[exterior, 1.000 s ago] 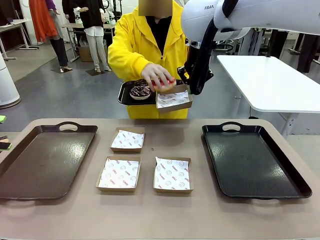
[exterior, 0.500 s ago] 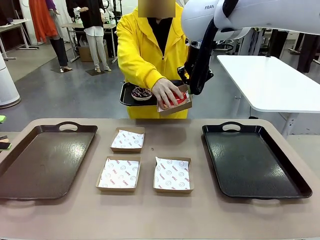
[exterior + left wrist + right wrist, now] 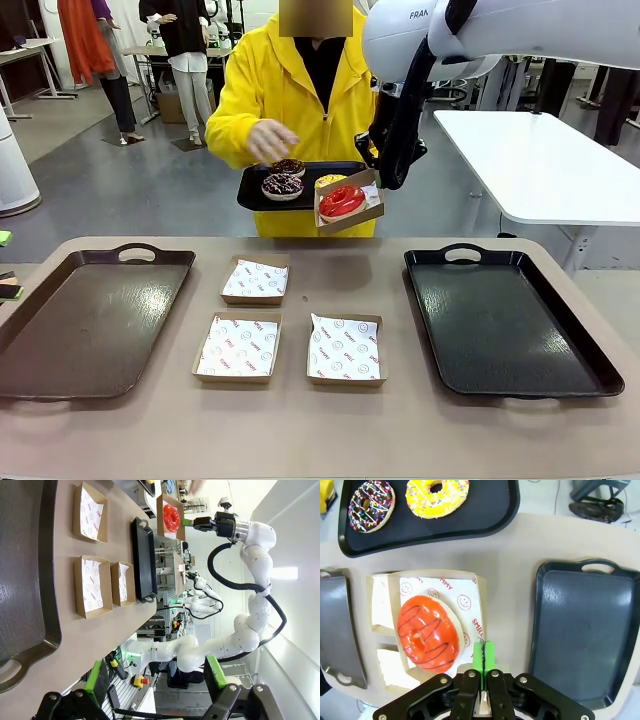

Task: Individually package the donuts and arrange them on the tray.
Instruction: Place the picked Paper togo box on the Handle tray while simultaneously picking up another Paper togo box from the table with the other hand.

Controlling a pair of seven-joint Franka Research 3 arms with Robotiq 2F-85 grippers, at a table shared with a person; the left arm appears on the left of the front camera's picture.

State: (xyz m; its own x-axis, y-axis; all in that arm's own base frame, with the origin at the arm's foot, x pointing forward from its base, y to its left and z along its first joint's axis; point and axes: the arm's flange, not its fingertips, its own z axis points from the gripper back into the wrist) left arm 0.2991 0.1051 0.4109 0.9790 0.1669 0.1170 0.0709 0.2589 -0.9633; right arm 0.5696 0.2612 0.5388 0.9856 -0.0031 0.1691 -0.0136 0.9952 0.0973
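My tan bench (image 3: 300, 440) carries a brown handled tray (image 3: 90, 330), a black handled tray (image 3: 505, 330) and, between them, three paper-lined cardboard boxes (image 3: 238, 348) (all apart).

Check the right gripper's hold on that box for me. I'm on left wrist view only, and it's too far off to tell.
Observer: The right gripper is pinched shut on the box at its rim, green pads together on the cardboard edge.
Operator: Donut seated?
Observer: Yes, the red donut lies on the printed liner, inside the walls.
Operator: What's left on the person's side?
Observer: Three on the black tray that the person holds: a yellow donut, a sprinkled dark donut and a plain brown donut, with the person's hand over the brown one.
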